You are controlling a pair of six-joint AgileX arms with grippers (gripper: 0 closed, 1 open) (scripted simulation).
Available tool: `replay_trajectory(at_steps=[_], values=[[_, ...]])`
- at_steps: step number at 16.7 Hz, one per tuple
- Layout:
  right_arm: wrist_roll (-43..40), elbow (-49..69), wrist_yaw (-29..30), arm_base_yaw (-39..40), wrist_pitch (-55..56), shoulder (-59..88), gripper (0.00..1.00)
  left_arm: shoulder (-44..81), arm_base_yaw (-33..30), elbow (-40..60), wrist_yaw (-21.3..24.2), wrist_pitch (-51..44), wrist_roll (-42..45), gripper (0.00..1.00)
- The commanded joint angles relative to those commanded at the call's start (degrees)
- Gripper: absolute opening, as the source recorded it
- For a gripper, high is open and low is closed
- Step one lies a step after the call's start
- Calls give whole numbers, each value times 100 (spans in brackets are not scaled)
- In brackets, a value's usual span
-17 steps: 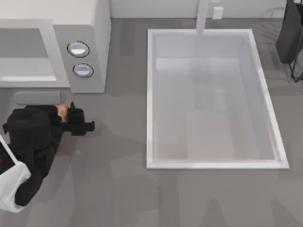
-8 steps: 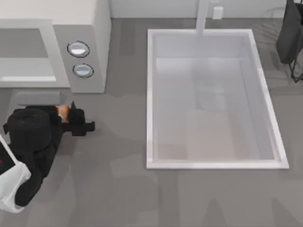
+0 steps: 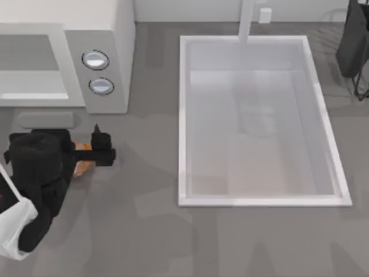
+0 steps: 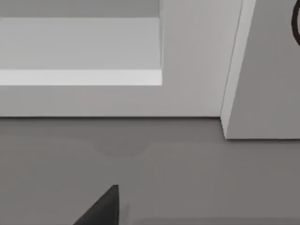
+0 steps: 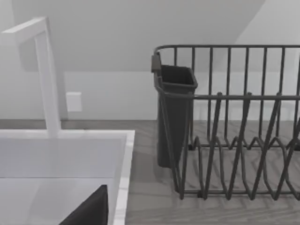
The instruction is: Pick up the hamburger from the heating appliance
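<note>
The heating appliance point(image 3: 115, 34) is a white microwave at the table's back left, with two round knobs point(image 3: 95, 60) beside its cavity point(image 3: 29, 63). My left gripper point(image 3: 98, 147) hovers over the table just in front of it, open over the hamburger point(image 3: 84, 166), whose orange edge peeks out from under the black wrist. In the left wrist view the microwave's front point(image 4: 197, 61) fills the background, and one dark fingertip point(image 4: 105, 208) shows over the grey table. My right gripper point(image 3: 353, 40) is out of the top view, off to the right.
A large white sink basin point(image 3: 183, 115) with a faucet point(image 3: 247, 20) takes up the middle and right of the table. A dark wire dish rack point(image 5: 234, 140) with a cutlery cup point(image 5: 176, 117) stands beside the sink. Bare grey table lies along the front.
The left gripper has opened. The hamburger's orange now shows lower under the wrist. The right arm has not moved.
</note>
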Motion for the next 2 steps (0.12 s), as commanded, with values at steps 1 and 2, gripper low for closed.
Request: replay_trajectory(at_steps=[1,2], values=[[0,0,0,0,0,0,100,0,0,0,0,0,0,100],[0,0,0,0,0,0,100,0,0,0,0,0,0,100]])
